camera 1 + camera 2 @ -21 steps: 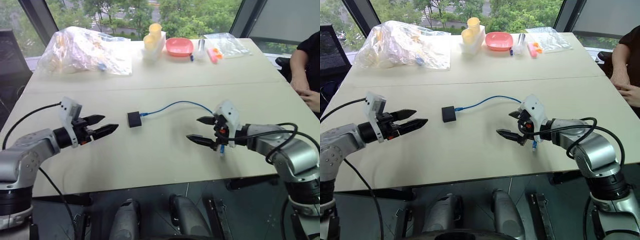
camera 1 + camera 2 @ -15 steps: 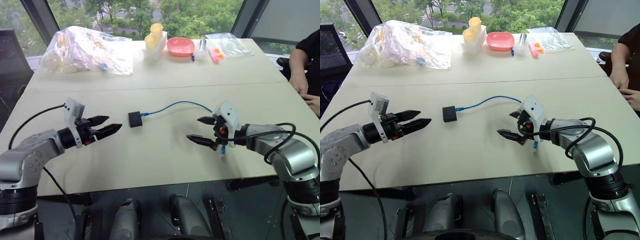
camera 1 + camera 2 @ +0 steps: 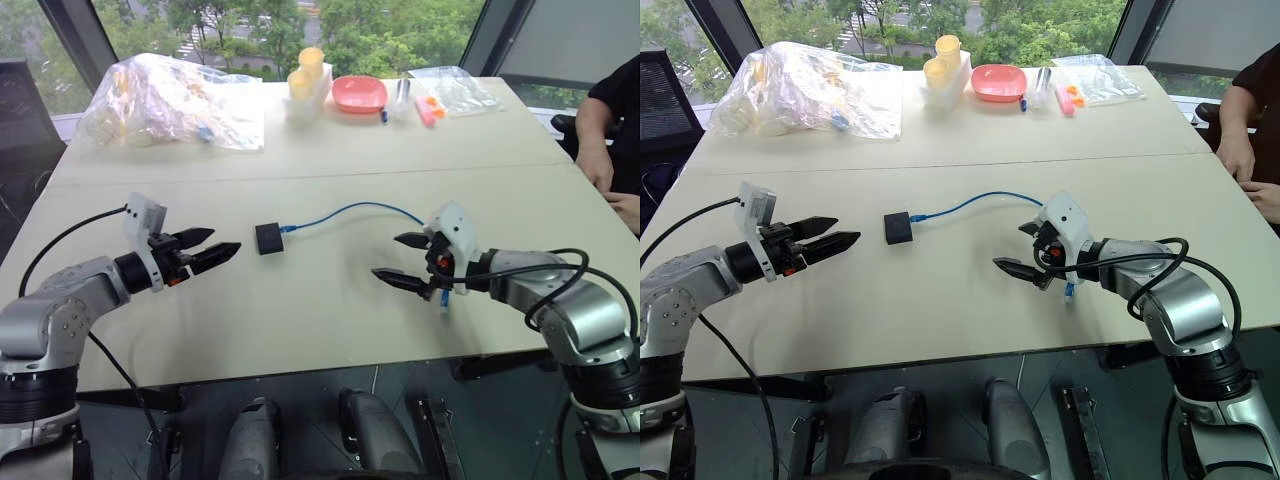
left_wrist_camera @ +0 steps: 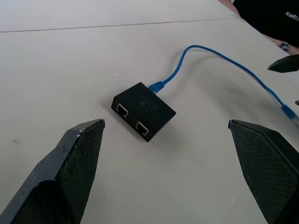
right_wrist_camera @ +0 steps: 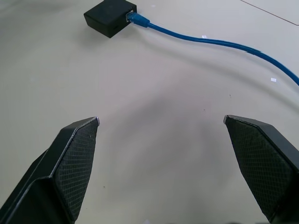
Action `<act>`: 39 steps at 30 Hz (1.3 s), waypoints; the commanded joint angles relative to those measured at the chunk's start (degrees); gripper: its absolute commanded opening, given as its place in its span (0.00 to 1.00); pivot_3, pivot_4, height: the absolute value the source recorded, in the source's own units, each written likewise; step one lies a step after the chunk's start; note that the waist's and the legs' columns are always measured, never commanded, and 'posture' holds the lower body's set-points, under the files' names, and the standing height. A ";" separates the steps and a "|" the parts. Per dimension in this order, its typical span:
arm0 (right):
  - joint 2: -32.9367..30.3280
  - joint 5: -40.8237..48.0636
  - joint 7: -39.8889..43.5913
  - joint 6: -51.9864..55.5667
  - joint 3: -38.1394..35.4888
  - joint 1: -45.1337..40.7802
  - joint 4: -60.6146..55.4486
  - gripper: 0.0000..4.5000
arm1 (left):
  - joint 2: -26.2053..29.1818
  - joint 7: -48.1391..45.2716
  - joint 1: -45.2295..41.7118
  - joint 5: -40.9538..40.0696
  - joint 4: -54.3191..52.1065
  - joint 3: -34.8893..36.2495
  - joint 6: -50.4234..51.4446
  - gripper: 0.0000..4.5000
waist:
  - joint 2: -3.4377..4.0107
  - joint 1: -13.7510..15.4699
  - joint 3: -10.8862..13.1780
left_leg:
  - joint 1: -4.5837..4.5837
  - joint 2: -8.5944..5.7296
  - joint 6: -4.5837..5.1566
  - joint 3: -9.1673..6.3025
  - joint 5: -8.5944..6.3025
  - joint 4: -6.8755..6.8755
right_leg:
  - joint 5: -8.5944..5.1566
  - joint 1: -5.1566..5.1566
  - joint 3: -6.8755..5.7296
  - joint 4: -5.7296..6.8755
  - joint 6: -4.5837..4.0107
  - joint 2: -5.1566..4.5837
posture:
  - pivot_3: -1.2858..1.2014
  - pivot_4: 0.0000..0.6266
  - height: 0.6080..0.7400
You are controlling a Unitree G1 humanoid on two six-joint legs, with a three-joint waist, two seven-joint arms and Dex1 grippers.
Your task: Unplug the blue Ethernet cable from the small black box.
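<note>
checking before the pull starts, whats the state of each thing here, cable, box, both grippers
cable: plugged into the box at one end, lying slack on the table, other end free by the right gripper
box: flat on the table, held by nothing, two sockets on its other side empty
left gripper: open, empty, short of the box
right gripper: open, empty

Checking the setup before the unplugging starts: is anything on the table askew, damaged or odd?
Nothing stands out. The thin bright-blue Ethernet cable is plugged into the small matte black box, which lies flat on the beige table. The left gripper and right gripper are open, touching nothing.
</note>
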 commanded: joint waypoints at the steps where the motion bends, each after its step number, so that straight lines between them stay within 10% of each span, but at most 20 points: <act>1: 0.19 -0.36 0.05 -1.38 -1.63 -1.07 -0.47 1.00 | 0.57 -0.52 -0.94 0.00 -1.00 0.53 -1.12 0.99 | 0.00 0.00 0.00 | 0.00 0.00 0.00 0.00 0.00 0.00 | 0.00 0.00 0.00 0.00 0.00 0.00 | 0.52 0.24 1.00; 11: 3.66 -9.68 5.07 -10.87 7.84 -16.22 14.25 1.00 | 9.91 -10.50 -2.54 7.20 3.49 -4.53 -7.19 0.99 | -0.02 -0.67 0.02 | 0.10 0.03 0.00 0.03 0.00 0.29 | -0.02 -0.05 0.04 0.42 -0.03 0.06 | 0.52 0.24 1.00; 18: 19.15 -24.67 12.77 -33.28 20.79 -38.65 55.75 1.00 | 18.57 -21.29 -2.53 6.26 3.59 -5.02 -5.88 0.99 | 0.00 -1.71 0.03 | 0.12 0.08 0.00 0.02 0.00 0.37 | 0.00 -0.07 0.04 0.58 -0.08 0.12 | 0.52 0.24 1.00; 24: 28.94 -32.11 12.38 -47.29 21.27 -50.96 85.41 1.00 | 16.06 -16.27 3.99 3.38 -4.10 0.77 -2.64 0.99 | 0.02 -1.69 0.04 | -0.13 0.06 -0.01 0.00 0.00 0.32 | 0.00 -0.22 0.02 0.61 -0.03 0.06 | 0.52 0.24 1.00; 32: 36.14 -41.00 11.34 -49.61 21.64 -54.61 96.78 1.00 | 10.30 -6.50 15.16 -0.50 -16.03 9.36 1.72 0.99 | 0.02 -1.93 0.04 | 0.02 0.07 -0.11 0.00 0.02 0.24 | 0.00 -0.24 -0.01 0.74 -0.06 0.00 | 0.52 0.24 1.00; 39: 39.16 -44.11 15.18 -42.93 19.16 -54.26 98.56 0.35 | 7.38 -0.56 22.58 -1.18 -22.61 14.63 2.71 1.00 | -0.02 -2.39 -0.01 | 0.76 0.09 -0.28 0.06 0.12 -0.08 | 0.01 0.22 0.07 0.75 -0.18 0.03 | 0.52 0.24 1.00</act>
